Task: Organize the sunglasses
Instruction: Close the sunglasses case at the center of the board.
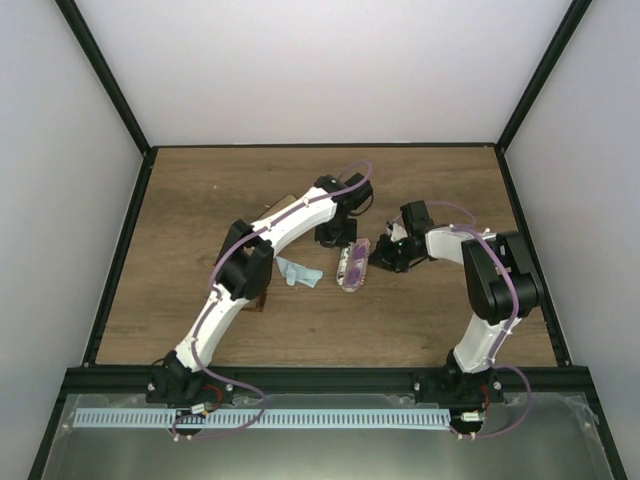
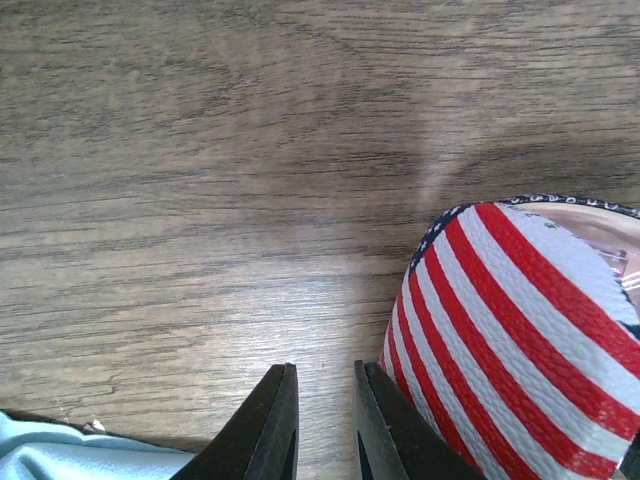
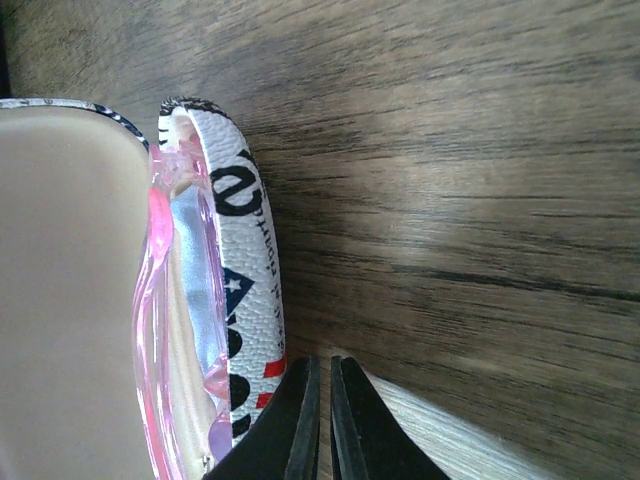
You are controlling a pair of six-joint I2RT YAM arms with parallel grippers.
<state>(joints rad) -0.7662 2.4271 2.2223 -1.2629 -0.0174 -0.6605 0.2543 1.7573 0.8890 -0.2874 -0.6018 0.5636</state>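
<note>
Open striped case (image 1: 353,266) lies mid-table (image 1: 200,200); pink-tinted sunglasses (image 3: 170,330) sit inside it. Left pincer (image 2: 325,425) nearly clenched, empty, beside case. Right pincer (image 3: 320,420) clenched, empty, at case's right rim. Blue cloth (image 1: 298,272) left of case.

Wooden table (image 1: 200,190), open striped case (image 1: 353,265), light blue cloth (image 1: 299,273)

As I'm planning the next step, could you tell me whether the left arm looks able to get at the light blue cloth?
Probably yes. The cloth lies uncovered on the table beside the striped case, just by the left gripper, whose nearly shut jaws hold nothing and would need opening first.
</note>
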